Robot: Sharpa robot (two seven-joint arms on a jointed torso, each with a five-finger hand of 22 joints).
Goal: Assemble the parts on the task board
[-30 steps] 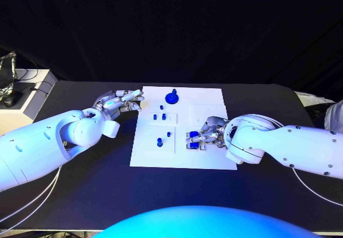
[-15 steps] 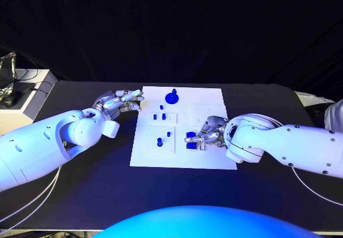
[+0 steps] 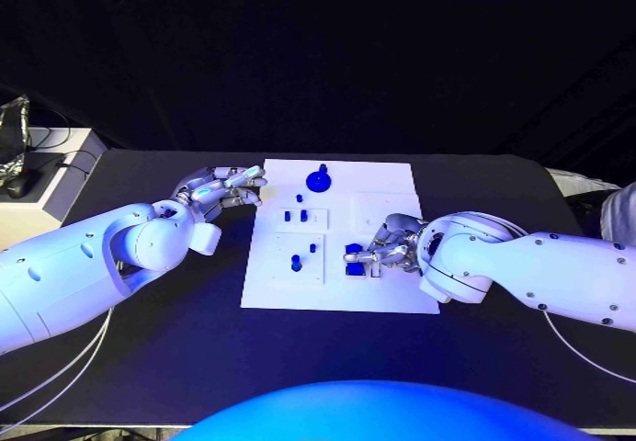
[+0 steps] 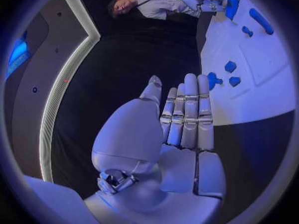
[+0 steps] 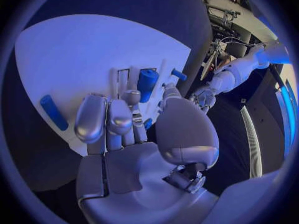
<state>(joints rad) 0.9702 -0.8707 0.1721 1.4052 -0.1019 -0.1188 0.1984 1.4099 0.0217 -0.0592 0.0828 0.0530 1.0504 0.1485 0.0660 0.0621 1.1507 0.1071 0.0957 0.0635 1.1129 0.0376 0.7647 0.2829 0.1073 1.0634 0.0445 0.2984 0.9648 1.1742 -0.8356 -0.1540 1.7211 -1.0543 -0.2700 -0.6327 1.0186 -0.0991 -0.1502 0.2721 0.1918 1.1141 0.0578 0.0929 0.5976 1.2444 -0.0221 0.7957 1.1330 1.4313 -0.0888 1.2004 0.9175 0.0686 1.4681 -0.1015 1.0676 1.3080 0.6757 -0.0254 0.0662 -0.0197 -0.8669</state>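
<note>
Right hand (image 3: 381,254) at task board (image 3: 384,197) 4 o'clock, fingers just over blue part (image 5: 147,79), likely seating it. Left hand (image 3: 219,190) open, empty, parked off board's 9 o'clock edge, clear of work.

We see the black table (image 3: 159,367) under everything, and off its far left corner a pale cabinet (image 3: 47,197) with dark gear (image 3: 17,147) and cables on top.
</note>
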